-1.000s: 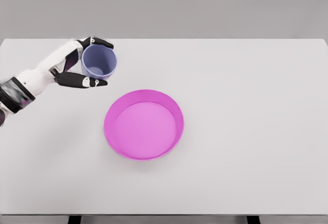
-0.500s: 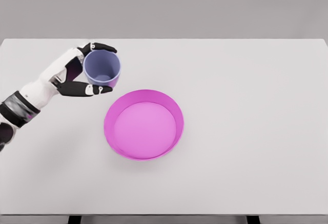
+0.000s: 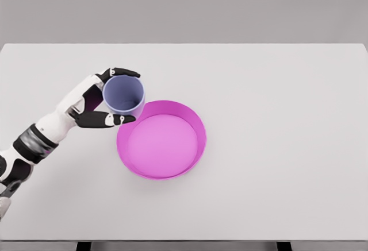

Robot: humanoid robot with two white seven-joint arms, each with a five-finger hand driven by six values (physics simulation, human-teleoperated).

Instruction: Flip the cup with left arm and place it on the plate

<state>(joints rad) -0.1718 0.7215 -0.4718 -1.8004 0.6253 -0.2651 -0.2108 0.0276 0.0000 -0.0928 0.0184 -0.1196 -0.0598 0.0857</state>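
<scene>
Left arm: it enters from the lower left edge of the head view, white with a dark band at the wrist, and reaches up and to the right across the table.
Left hand (image 3: 98, 103): it is closed around the cup, gripping it from the side. One dark-tipped finger (image 3: 123, 72) curves over the far side of the cup's rim, and the thumb (image 3: 109, 119) lies along the near side, pointing right.
Cup (image 3: 124, 94): pale blue-violet, held upright with its open mouth facing up, so the inside wall and the bottom show. It sits between the finger and thumb, at the upper left edge of the plate, and its right side overlaps the plate's rim in this view. Whether it touches the plate cannot be told.
Plate (image 3: 198, 130): bright magenta, round, with a raised wall and a flat paler floor. It rests on the table a little left of the middle, just right of the hand. Nothing lies inside it.
Table (image 3: 287, 119): a plain white top filling most of the view, with a grey backdrop behind its far edge.
Right arm: it does not show anywhere in the head view.
</scene>
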